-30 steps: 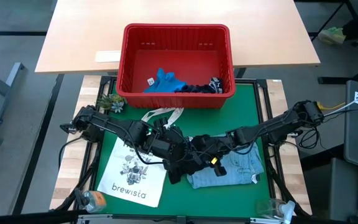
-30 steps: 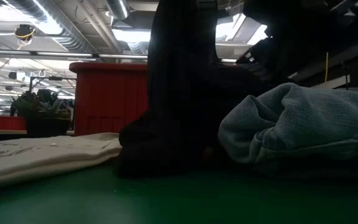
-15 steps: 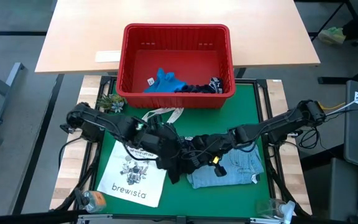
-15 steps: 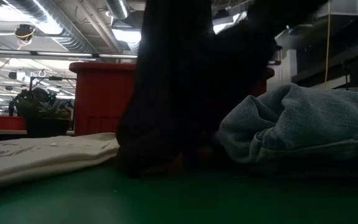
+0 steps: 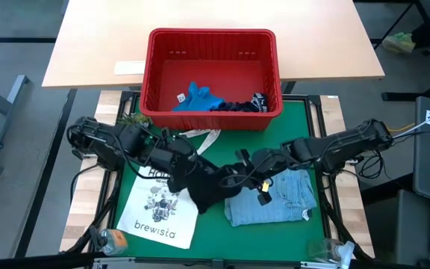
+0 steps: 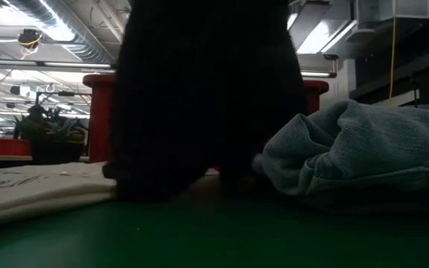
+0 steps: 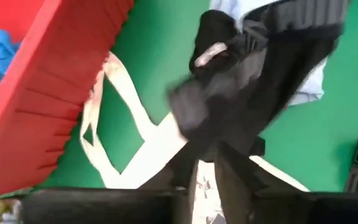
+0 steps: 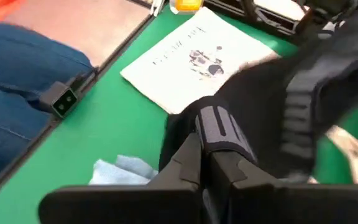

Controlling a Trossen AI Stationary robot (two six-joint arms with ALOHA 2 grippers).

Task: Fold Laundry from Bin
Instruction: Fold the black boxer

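At one dark garment (image 5: 209, 190) from two sides: left gripper (image 5: 179, 166) opening at its edge nearer the tote bag (image 5: 159, 213), right gripper (image 5: 236, 178) closed tight on a grey-ribbed band at the opposite edge, seen close up in the right wrist view (image 8: 219, 134)

Between the two grippers over the middle of the green mat (image 5: 297, 134), hanging from the right one and reaching down to the mat in the low view (image 6: 199, 97); lower part lapping over a corner of the tote bag and touching the light blue denim shirt (image 5: 278, 200)

Denim shirt bunched flat on the mat, just beside and below the right gripper, not held

Across the mat from the grippers, well apart: the red bin (image 5: 211, 33), with a bright blue garment (image 5: 197, 97) and a dark navy garment (image 5: 239, 107) lying side by side against its near wall

Counted: four garments in all, one in the right gripper, one on the mat, two in the bin; one bin; one tote bag; two grippers, only the right one gripping the garment, the left opening; one small potted plant (image 5: 133, 122) at the bin's near left corner
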